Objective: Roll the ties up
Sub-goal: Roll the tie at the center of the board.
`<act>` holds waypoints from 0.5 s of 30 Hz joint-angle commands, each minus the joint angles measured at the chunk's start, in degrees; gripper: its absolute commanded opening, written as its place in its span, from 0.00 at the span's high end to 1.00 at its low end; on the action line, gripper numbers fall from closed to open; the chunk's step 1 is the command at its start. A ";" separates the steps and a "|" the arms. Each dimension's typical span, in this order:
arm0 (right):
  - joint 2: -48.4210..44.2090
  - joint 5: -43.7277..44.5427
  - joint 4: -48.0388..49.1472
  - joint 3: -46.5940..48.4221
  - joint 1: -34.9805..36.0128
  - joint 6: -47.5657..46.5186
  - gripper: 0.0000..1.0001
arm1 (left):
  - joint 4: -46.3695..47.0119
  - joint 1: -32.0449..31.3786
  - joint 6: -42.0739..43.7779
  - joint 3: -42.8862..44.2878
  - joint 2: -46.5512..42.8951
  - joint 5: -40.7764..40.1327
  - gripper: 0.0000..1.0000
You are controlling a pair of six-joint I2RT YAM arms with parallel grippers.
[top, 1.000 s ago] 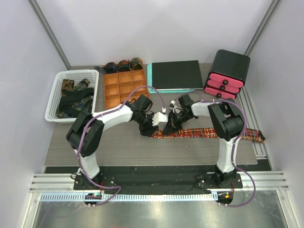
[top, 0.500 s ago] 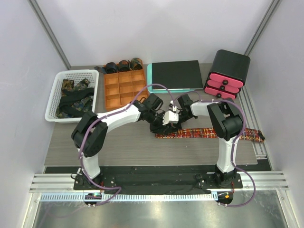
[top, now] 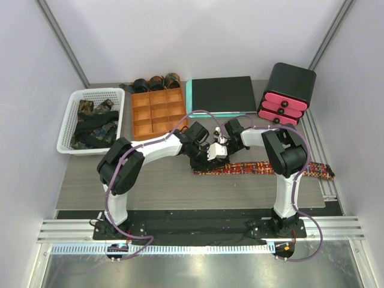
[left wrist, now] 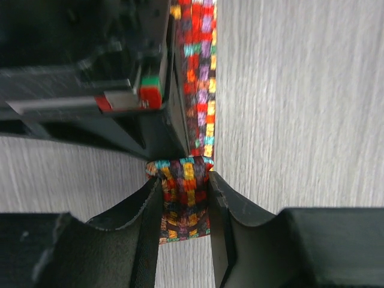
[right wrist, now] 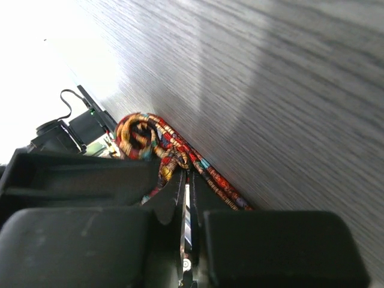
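Observation:
The red-orange check tie (top: 270, 168) lies flat across the table, and its left end is wound into a small coil (right wrist: 140, 137). My left gripper (top: 203, 161) is closing on the tie, one finger on each side, in the left wrist view (left wrist: 183, 180). My right gripper (top: 216, 152) is right beside it, its fingers shut and pinching the tie's edge just next to the coil (right wrist: 185, 174). Three dark rolled ties (top: 156, 82) sit at the back of the orange tray. Loose dark green ties (top: 90, 123) lie in the white basket.
The orange compartment tray (top: 157, 113) stands at the back left beside the white basket (top: 67, 123). A dark pad on a teal board (top: 222, 94) and a black box with pink drawers (top: 287, 91) stand at the back right. A metal rail (top: 319, 153) runs along the right edge.
My left gripper has swung right along the table to the tie's left end, beside the right gripper. The right gripper has hardly moved.

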 commanded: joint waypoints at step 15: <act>-8.47 -1.02 -9.36 2.06 -1.87 -4.15 0.68 | 0.21 -0.36 1.43 -3.33 2.33 -2.63 0.67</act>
